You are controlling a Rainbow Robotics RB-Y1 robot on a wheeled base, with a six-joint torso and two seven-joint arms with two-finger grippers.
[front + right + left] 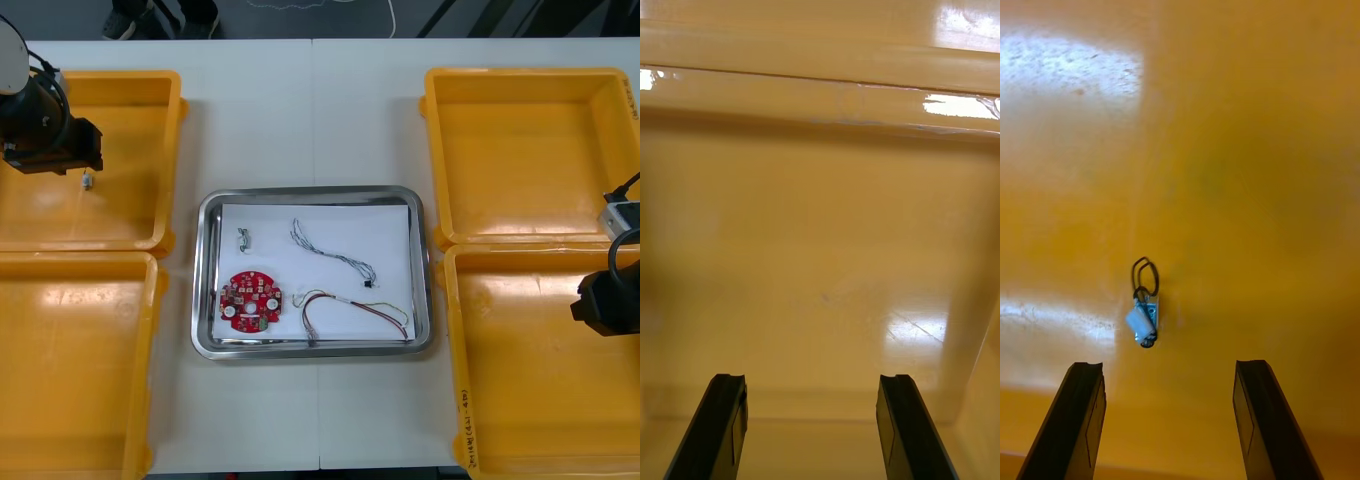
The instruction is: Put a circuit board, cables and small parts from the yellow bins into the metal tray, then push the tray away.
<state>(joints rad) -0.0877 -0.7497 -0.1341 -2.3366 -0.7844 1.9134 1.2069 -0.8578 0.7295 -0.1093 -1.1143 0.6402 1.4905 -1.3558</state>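
Left gripper released above small part in far left bin. Right gripper released, idle over near right bin.

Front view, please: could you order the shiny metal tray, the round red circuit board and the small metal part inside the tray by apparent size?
1. Shiny metal tray, by far the largest.
2. Round red circuit board.
3. Small metal part, the smallest.
All lie at similar depth, so the order is safe.
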